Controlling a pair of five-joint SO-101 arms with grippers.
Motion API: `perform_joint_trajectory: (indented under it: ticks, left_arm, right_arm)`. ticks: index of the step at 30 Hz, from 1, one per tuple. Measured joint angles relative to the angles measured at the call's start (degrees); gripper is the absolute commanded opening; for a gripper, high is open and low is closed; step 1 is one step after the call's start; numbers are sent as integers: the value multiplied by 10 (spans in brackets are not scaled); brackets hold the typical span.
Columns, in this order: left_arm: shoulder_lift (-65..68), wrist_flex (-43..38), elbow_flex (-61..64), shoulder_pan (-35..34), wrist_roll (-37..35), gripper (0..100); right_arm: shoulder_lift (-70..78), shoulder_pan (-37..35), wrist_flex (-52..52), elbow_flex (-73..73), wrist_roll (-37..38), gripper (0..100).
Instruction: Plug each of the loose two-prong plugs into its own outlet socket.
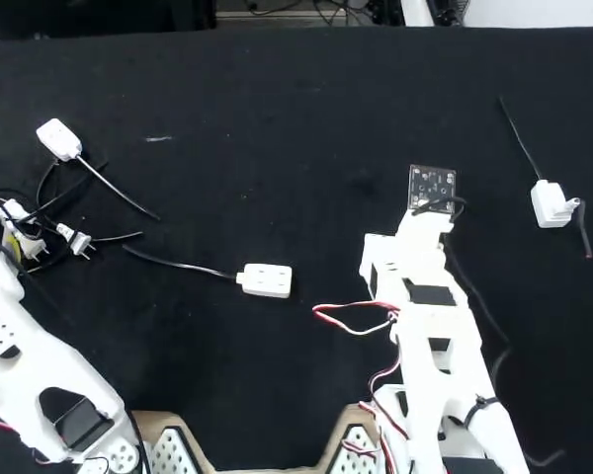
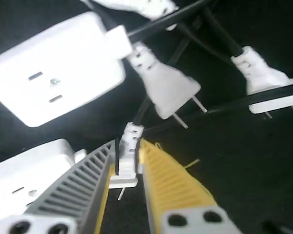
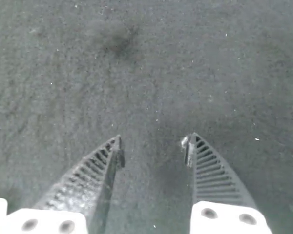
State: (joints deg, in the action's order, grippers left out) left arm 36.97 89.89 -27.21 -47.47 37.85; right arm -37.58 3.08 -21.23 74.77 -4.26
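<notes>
Where black cords (image 1: 74, 188) tangle at the left edge of the table (image 1: 277, 99), the left gripper (image 2: 129, 146) has its fingers clamped on a small white two-prong plug (image 2: 128, 168). One grey finger and one yellow finger press against the plug's flat sides, and a prong shows below the plug body. Just past the fingertips lies a second plug (image 2: 168, 90) with both prongs bare. A third plug (image 2: 263, 78) rests a little farther off among the cords, its prongs free too.

A large socket block (image 2: 53, 73) lies just beside the second plug. Its slots face up and are unfilled, and a cord enters its side. Another socket block (image 2: 27, 175) sits right next to the grey finger.

Seen from above, a far-left socket block (image 1: 59, 138) lies near the table's left edge, toward the far side. A middle socket block (image 1: 267, 280) lies near the table's centre on its own cord. A white corded block (image 1: 551, 204) sits close to the right edge; it cannot be told whether this one is a socket.

The right gripper (image 3: 154, 146) has its fingers spread apart around nothing. It hangs over bare black table, between the middle socket block and the white corded block and well apart from both.
</notes>
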Motion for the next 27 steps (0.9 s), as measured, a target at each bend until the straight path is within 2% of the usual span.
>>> perform_joint_trajectory:
  ticks: [5, 17, 22, 27]
  left_arm:
    - [0, -1, 0, 0, 0, 178]
    - [0, -1, 0, 0, 0, 177]
    - [43, -2, -4, 0, 0, 175]
    - [65, 4, -39, -2, -1, 31]
  right_arm:
    - [0, 0, 0, 0, 0, 198]
    - [0, 0, 0, 0, 0, 198]
    - [0, 0, 0, 0, 0, 198]
    - [0, 0, 0, 0, 0, 198]
